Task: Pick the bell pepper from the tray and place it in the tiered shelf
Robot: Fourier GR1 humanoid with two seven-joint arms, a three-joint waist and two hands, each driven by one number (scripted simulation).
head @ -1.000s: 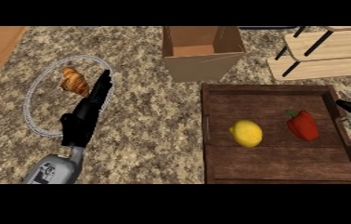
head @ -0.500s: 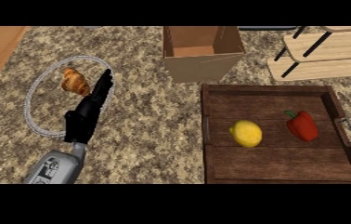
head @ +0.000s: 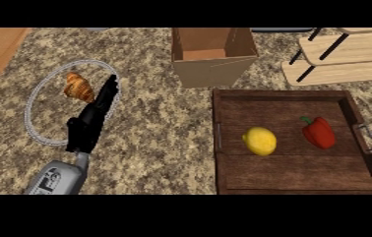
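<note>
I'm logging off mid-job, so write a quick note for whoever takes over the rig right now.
Left hand: open, fingers straight, holding nothing, on the counter's left beside the croissant on its plate.
Right hand: not in view.
Bell pepper: lying on the right side of the wooden tray, with a lemon to its left, apart from it.
Tiered shelf: top right, beyond the tray; nothing visible on it. An open cardboard box stands at its left.
Done: nothing yet.
Left: grasp the pepper, lift it and place it in the shelf.

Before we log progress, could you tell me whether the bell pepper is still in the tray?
In: the bell pepper lies on the tray floor beside the lemon.
</note>
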